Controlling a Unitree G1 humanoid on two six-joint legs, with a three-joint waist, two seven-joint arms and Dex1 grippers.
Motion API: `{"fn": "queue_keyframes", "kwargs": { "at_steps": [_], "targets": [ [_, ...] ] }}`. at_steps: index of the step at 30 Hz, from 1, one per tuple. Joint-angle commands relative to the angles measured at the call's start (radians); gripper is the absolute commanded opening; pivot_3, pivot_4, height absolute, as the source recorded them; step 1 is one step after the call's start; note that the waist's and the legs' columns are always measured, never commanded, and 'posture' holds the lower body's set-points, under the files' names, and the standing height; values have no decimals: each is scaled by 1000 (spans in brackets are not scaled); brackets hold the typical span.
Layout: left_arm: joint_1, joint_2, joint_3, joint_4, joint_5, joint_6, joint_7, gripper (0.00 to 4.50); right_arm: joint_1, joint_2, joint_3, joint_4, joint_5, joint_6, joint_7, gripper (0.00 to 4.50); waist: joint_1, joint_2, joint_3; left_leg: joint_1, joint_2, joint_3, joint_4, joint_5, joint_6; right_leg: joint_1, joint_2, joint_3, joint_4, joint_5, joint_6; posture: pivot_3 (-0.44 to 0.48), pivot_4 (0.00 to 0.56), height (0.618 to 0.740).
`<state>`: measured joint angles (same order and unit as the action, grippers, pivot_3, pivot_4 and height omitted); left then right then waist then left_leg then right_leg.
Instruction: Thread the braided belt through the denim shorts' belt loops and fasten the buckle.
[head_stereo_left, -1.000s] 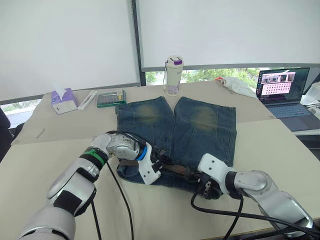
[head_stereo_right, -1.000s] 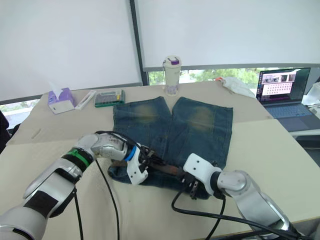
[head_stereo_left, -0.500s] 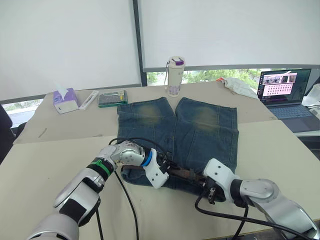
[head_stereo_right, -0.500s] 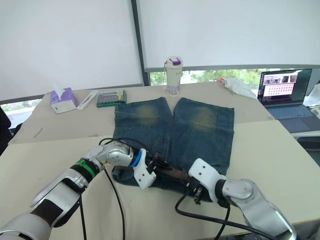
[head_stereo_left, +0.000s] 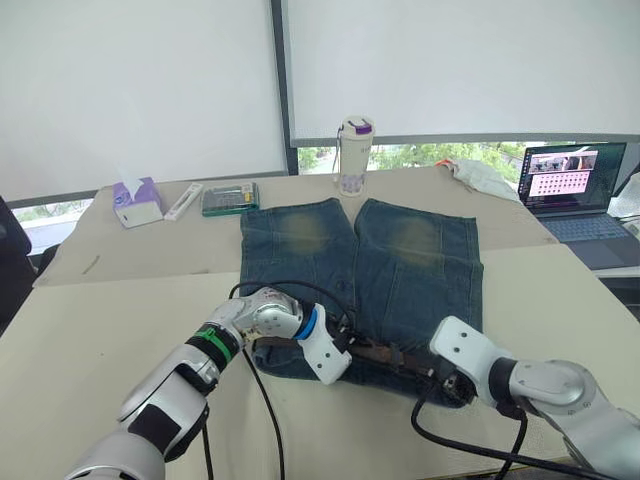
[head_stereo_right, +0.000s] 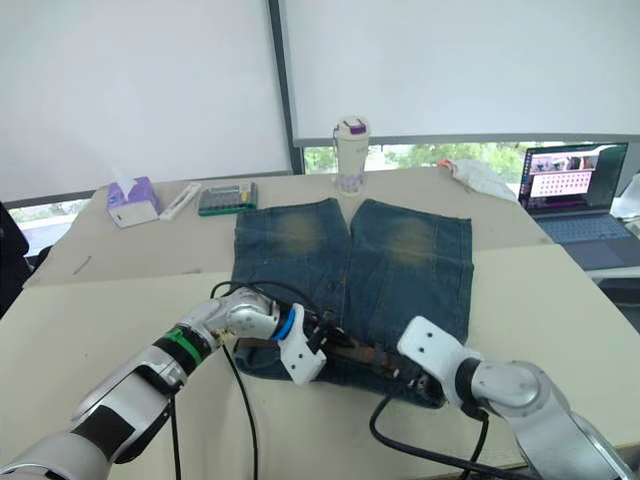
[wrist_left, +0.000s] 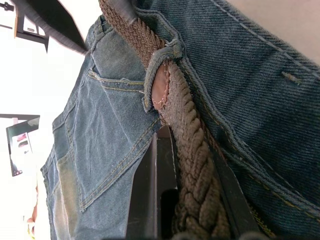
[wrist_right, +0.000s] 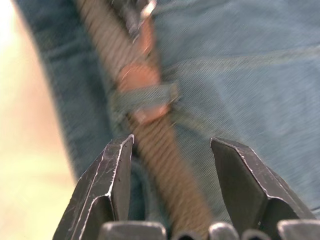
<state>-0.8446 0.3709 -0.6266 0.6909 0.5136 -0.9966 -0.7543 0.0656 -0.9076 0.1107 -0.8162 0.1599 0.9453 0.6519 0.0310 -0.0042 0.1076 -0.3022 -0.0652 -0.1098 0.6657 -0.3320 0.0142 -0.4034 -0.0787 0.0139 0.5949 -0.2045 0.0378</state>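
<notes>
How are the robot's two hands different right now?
The left gripper is shut on the braided belt, while the right gripper is open, its fingers spread on either side of the belt without pinching it. The left gripper sits near the middle of the denim shorts waistband; the right gripper is at the waistband's end. Both are down at the belt.

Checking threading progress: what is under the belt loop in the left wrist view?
The belt passes under the loop, lying on the shorts. The stretch beneath the loop itself is covered.
</notes>
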Motion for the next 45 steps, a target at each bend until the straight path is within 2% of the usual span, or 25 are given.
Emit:
{"fn": "queue_keyframes", "kwargs": {
  "at_steps": [1, 5, 6, 13, 20, 25, 29, 33, 36, 39, 45],
  "targets": [
    [9, -16, -36, 8, 27, 6, -6, 0, 6, -17, 62, 3, -15, -6, 3, 1555, 0, 0, 0, 0, 0, 0, 0, 0, 0, 0, 0, 0, 0, 0, 0, 0, 150, 740],
    [-9, -40, -49, 24, 62, 1, 21, 0, -25, 4, 95, 30, -29, -11, -19, 143, 1, -2, 0, 1, 0, 0, 0, 1, -1, 1, 0, 0, 0, 0, 0, 0, 150, 740],
    [-15, -47, -53, 27, 73, -3, 31, 0, -35, 10, 99, 38, -33, -11, -25, 13, 1, -3, 0, 1, 0, 0, 0, 1, -2, 1, 0, 0, 0, 0, 0, 0, 150, 740],
    [-49, -103, -57, 63, 74, -46, 80, 0, -64, 61, 88, 53, -19, -14, -27, 13, 1, -7, -2, 2, 1, -1, 0, 0, -1, 5, 0, 0, 0, -3, 5, 0, 150, 740],
    [-57, -157, -34, 111, 6, -34, 49, 0, -73, 98, 63, 45, -17, -21, -34, 13, 0, -6, -3, 2, 0, -1, 1, 1, -2, 2, 0, 0, 0, -1, 2, 0, 150, 740],
    [-60, -179, 20, 128, -106, 10, 0, 0, -86, 160, -4, 40, 14, -23, -49, 13, -1, -6, -2, 1, 0, -2, 1, 1, -2, 0, 0, 0, 0, 0, 1, 0, 150, 740],
    [-62, -204, 48, 118, -135, 4, 15, 0, -101, 187, -15, 70, 5, -35, -61, 13, 0, -5, -3, 0, 0, -2, 1, 1, -2, -1, -1, 1, 0, 0, 1, 0, 150, 740],
    [-62, -183, 52, 122, -160, -53, -10, 0, -112, 221, -48, 99, 23, -56, -58, 13, -7, -5, -2, 0, 0, -3, 1, 1, -2, -1, 0, 1, 0, 0, 1, 0, 150, 740],
    [-71, -168, 31, 143, -95, -83, 12, 0, -132, 271, -88, 115, 67, -56, -61, 13, -11, -4, -2, 0, -1, -4, 0, 1, -2, -1, 0, 1, 0, 0, 1, 0, 150, 740],
    [-105, -131, -1, 176, 28, -50, 59, 0, -133, 302, -139, 84, 142, -24, -36, 13, -12, -4, -2, 0, 0, -5, 0, 1, -2, -2, 0, 1, 0, 0, 0, 0, 150, 740],
    [-131, -86, -37, 219, 111, -58, 101, 0, -100, 294, -206, 46, 217, 9, -23, 13, -19, -2, -2, 0, -1, -5, -1, 0, -1, -2, 0, 1, 0, 0, 0, 0, 150, 740]
  ]
}}
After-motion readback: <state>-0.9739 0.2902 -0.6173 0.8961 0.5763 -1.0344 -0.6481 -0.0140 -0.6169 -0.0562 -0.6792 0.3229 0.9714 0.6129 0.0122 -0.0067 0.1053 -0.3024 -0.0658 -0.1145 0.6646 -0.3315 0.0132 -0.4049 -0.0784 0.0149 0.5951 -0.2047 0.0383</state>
